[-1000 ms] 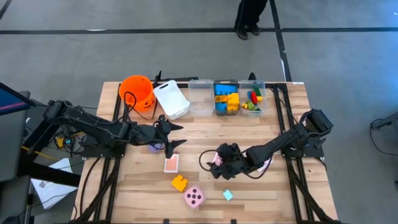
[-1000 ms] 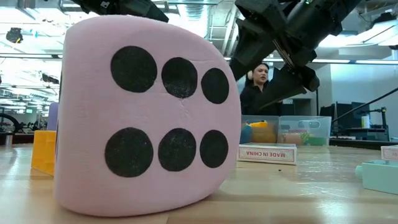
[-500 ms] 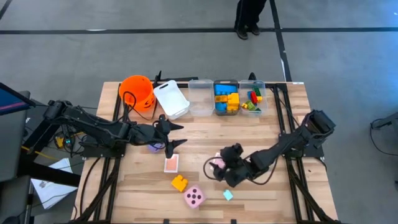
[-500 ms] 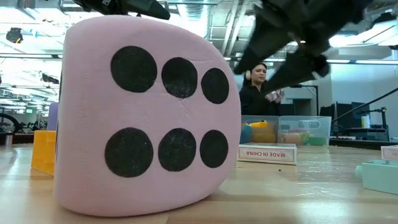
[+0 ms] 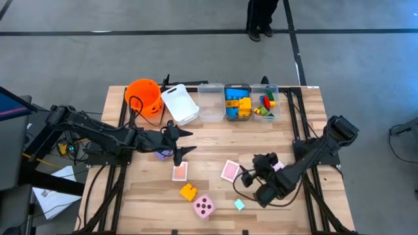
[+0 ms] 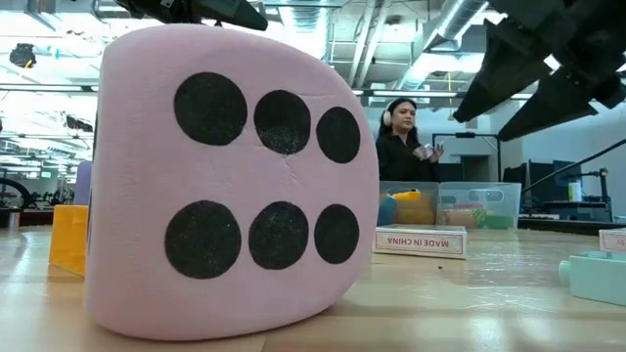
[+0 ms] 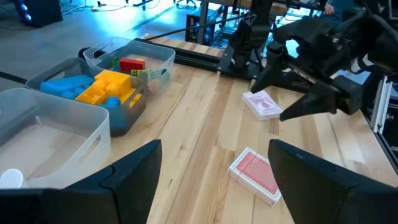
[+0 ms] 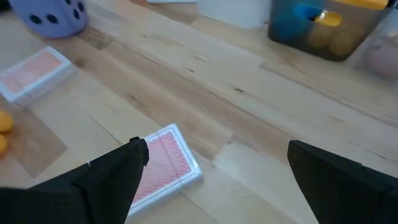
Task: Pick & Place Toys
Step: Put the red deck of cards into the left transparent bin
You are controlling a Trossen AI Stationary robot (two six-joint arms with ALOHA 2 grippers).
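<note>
My right gripper (image 5: 253, 177) is open and empty above the table's near right part, just right of a pink-backed card (image 5: 230, 170) that lies flat; the card also shows in the right wrist view (image 8: 163, 163). My left gripper (image 5: 186, 141) is open and empty, held above the table's middle left, next to the purple die (image 5: 160, 155). A second card (image 5: 179, 172) lies left of the table's middle, and a yellow brick (image 5: 189, 192), the pink die (image 5: 204, 207) and a light blue brick (image 5: 240, 204) lie near the front edge. A third card (image 5: 281, 168) peeks out by my right arm.
Along the far edge stand an orange bucket (image 5: 145, 96), a tilted white bin (image 5: 179, 103), a clear bin (image 5: 210, 101) and two bins holding bricks (image 5: 237, 102) (image 5: 264, 104). A person (image 6: 403, 137) stands beyond the table. Bare wood lies between the bins and the cards.
My right gripper has moved toward the table's right and near edges, away from above the pink card in the middle, which now lies uncovered in about the same place. My left arm has kept still.
</note>
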